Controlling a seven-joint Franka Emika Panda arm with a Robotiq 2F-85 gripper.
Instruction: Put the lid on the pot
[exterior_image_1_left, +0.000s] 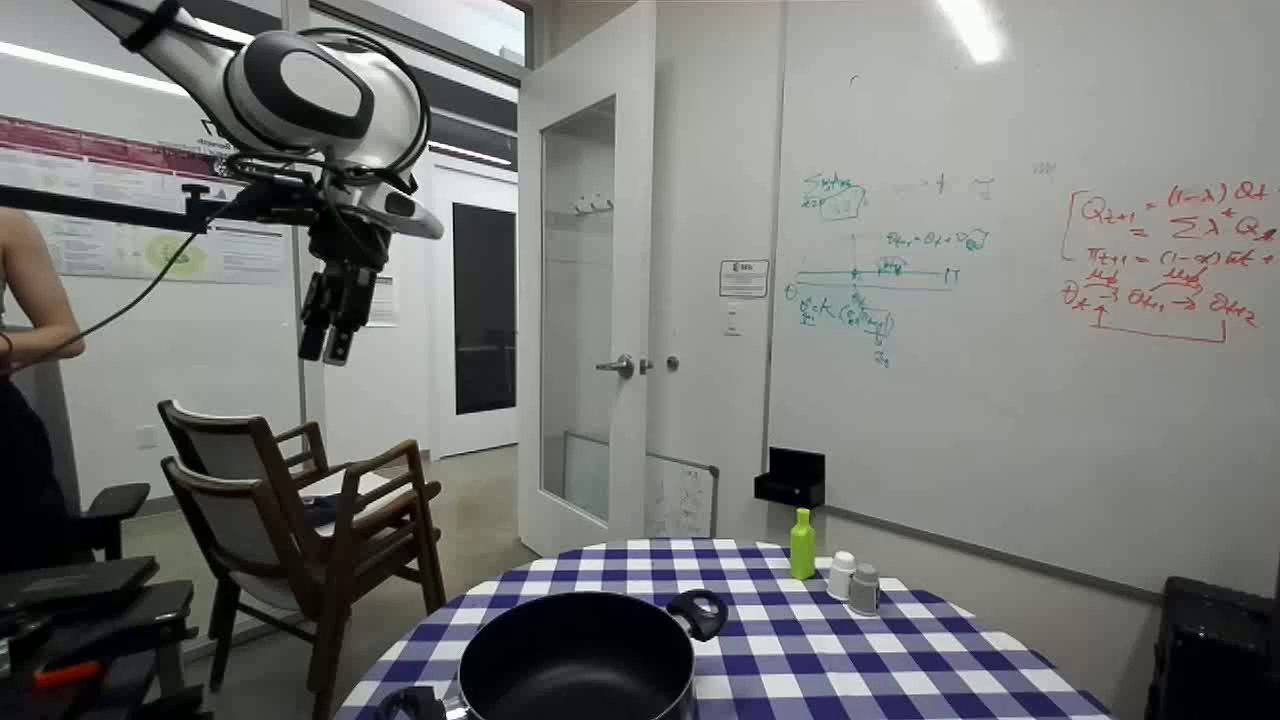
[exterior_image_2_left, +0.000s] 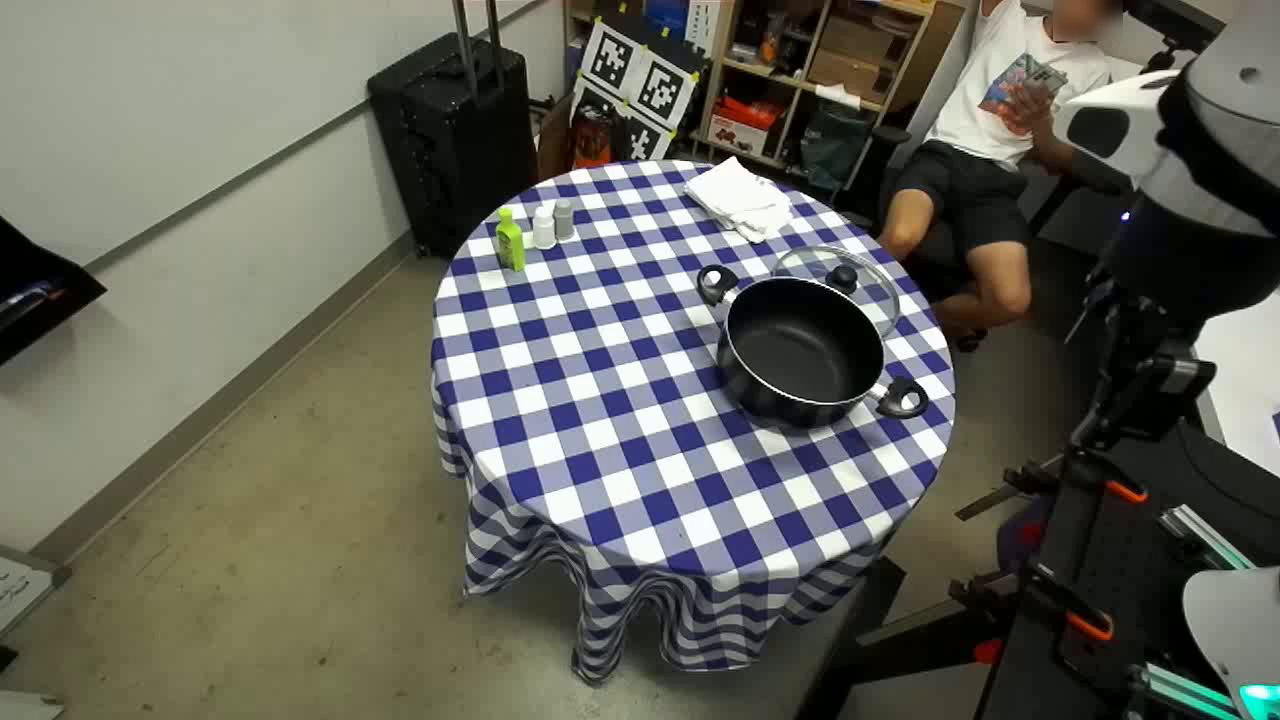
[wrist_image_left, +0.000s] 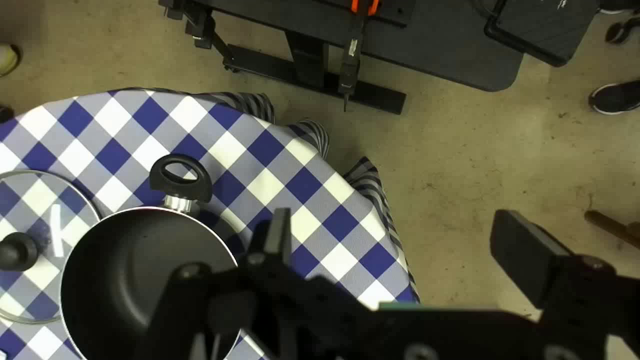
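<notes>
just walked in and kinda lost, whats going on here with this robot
The black two-fingered robot hand hangs in the air, open and empty, handling nothing. On the blue-and-white checked tablecloth, the clear, round, glass-like, black-knobbed lid lies beside the round, black, two-handled pot, which stands uncovered. Putting the lid on the pot looks like the job, not yet done.

Checked tablecloth (exterior_image_2_left: 600, 400), green bottle (exterior_image_2_left: 511, 242), white cloth (exterior_image_2_left: 738, 200), whiteboard (exterior_image_1_left: 1000, 420)
</notes>
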